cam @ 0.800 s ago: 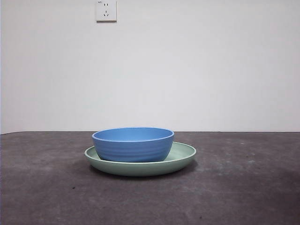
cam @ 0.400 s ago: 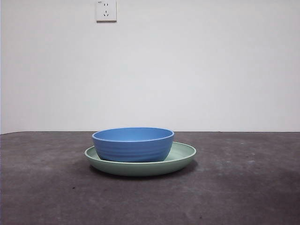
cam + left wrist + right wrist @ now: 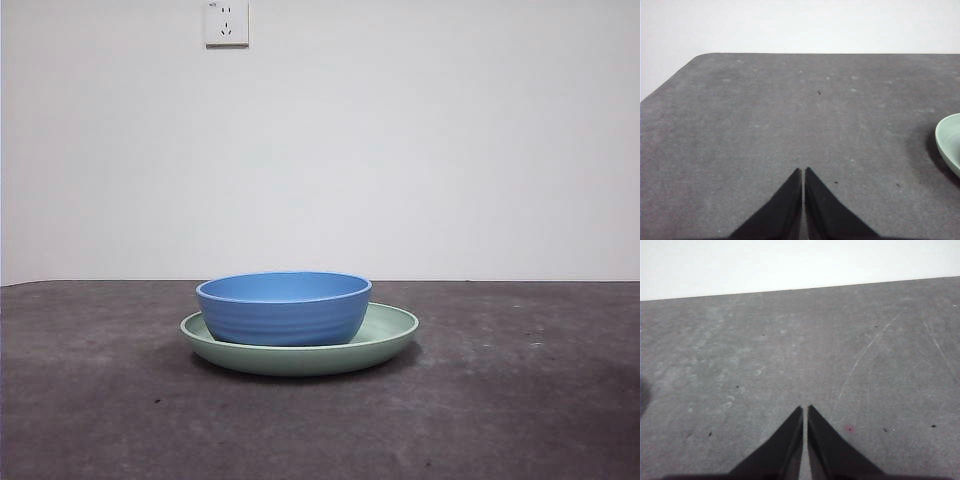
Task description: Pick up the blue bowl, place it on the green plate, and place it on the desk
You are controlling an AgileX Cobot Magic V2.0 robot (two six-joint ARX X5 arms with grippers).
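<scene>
A blue bowl [image 3: 284, 308] sits upright inside a green plate [image 3: 392, 335] on a dark grey table [image 3: 520, 400]. Away from the plate, the left gripper [image 3: 803, 172] and right gripper [image 3: 805, 410] hover with jaws together, holding nothing.

A white wall socket [image 3: 226, 22] is mounted high on the plain white wall [image 3: 450, 150].
</scene>
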